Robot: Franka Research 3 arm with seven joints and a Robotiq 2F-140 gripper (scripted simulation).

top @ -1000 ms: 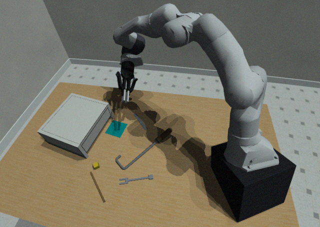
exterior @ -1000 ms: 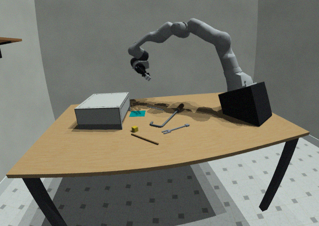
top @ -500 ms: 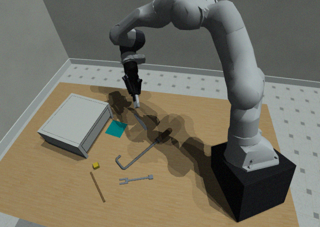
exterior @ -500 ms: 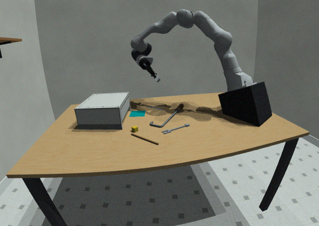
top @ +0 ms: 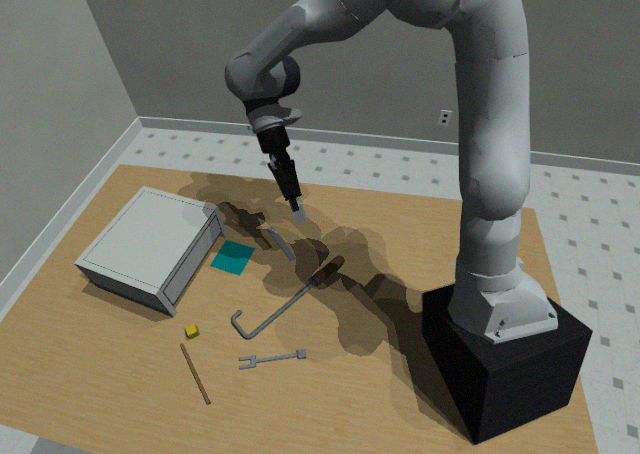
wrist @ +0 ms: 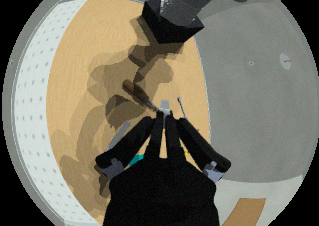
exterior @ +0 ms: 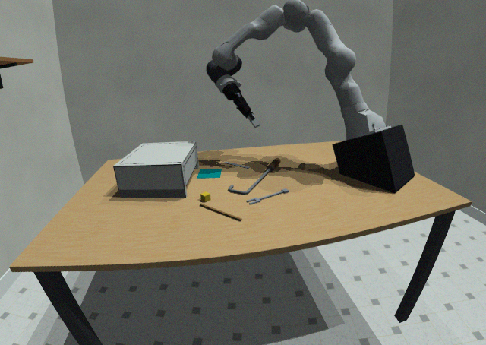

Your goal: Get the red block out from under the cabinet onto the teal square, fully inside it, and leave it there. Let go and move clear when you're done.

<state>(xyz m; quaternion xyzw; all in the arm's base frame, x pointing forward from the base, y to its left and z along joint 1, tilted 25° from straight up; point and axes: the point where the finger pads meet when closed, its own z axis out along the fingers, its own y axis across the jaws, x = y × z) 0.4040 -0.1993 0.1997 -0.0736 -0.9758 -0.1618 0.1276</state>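
- hand [top: 299, 215]: fingers pressed together on nothing, hanging above the surface [top: 129, 387], tilted down and toward the arm's black pedestal [top: 516, 387]. it is up and to the pedestal side of the cabinet [top: 139, 242], well above everything lying there.
- red block: not visible in any view. judged to lie under the cabinet, as the task says; its heading and long axis cannot be told from here.
- teal square [top: 232, 257]: flat on the surface, just beside the cabinet's front corner, nothing on it.
- flat grey strip [top: 281, 243]: just past the teal square, away from the cabinet, lying at a steep slant to the cabinet's front edge.
- hook tool [top: 281, 309]: dark handle pointing away from the cabinet, bent end toward the yellow cube [top: 191, 331].
- forked tool [top: 271, 358] and thin wooden stick [top: 194, 373]: farther from the cabinet, near the cube.
- risk, reach: the hand looks too bulky for the gap under the cabinet; a tool seems needed.
- risk, grasp: a thin tool lying flat may slip or twist when pinched.
- risk, drag: raking blind could shove the block deeper or sideways, or nudge the cabinet.
- risk, finish: the block may stop straddling the square's edge.
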